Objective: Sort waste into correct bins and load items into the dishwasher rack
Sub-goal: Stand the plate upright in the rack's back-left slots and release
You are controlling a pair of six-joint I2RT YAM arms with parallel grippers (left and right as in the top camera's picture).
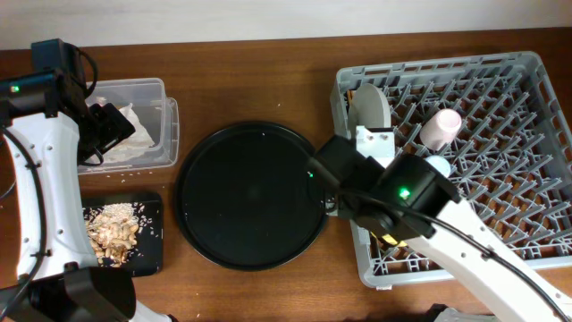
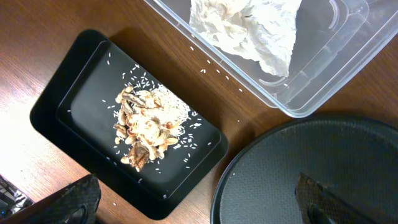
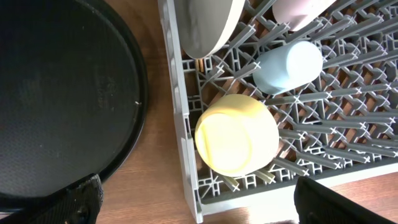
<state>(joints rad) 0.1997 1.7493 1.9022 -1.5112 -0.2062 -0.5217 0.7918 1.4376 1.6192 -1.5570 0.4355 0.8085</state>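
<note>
At the far left the left end effector [image 2: 193, 186] hangs over the gap between the two bins, its fingers spread wide and holding nothing. The clear plastic rectangular tub [image 1: 152, 89] holds the crumpled white paper wrapper [image 2: 249, 28], kept apart from food. Just in front of it the shallow black rectangular tray [image 1: 152, 255] carries the pile of tan and beige food scraps [image 1: 112, 233] with pale rice-like grains, so the waste looks sorted by kind. The large round black tray [image 1: 250, 197] sits in the middle, bare. The right end effector [image 3: 199, 186] hovers over the near-left corner of the large grey plastic dishwasher rack [image 1: 527, 134], also fully open and empty. Under it the yellow bowl [image 3: 236, 134] rests tilted among the pegs. The small light-blue cup [image 3: 289, 65] lies on its side just beyond the bowl, with the small pink cup [image 1: 442, 128] next along. The grey round plate [image 1: 368, 103] leans on edge against the rack's left wall, the pegs propping each piece. I cannot make out the chopsticks for certain. The brown wooden tabletop [image 1: 268, 80] has stray grains [image 2: 211, 68] between tub and tray, and a pale wall [image 1: 268, 18] runs along its far edge.
</note>
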